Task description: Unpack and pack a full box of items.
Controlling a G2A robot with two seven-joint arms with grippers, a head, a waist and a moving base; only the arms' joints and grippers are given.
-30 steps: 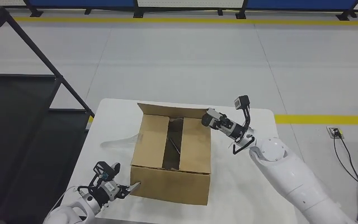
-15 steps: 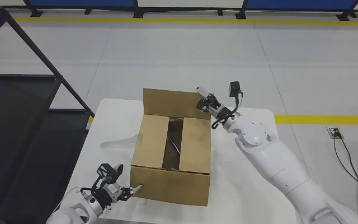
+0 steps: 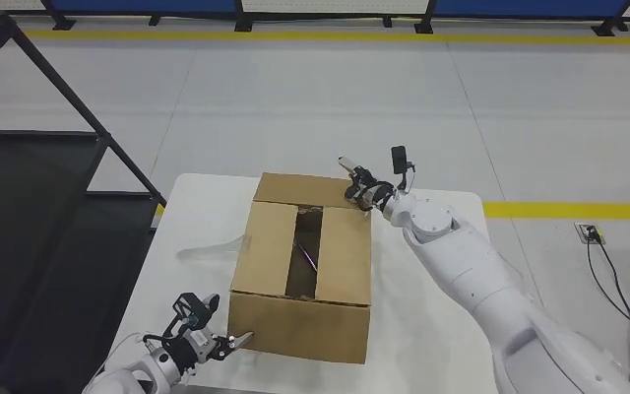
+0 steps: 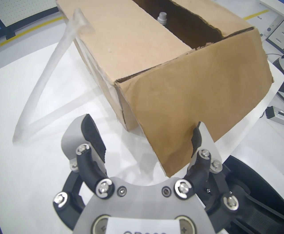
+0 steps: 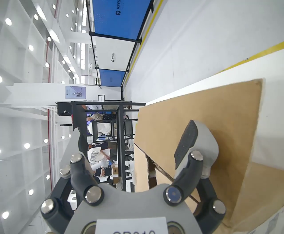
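1. Cardboard: one box (image 3: 300, 266) sits mid-surface (image 3: 433, 325), its two top flaps parted by a slot. The left end effector (image 3: 234, 342) is by its near corner, the right end effector (image 3: 351, 175) at its far flap.
2. Left wrist: left end effector (image 4: 143, 120) fingers apart, at the hanging near flap. One white cap (image 4: 162, 16) shows in the slot, and one clear tape strip (image 4: 44, 73) trails onto the surface.
3. Right wrist: right end effector (image 5: 135, 128) fingers apart, at the raised far flap.

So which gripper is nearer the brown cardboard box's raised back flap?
Right: the right gripper sits at the flap's corner; the left gripper is at the box's opposite end.
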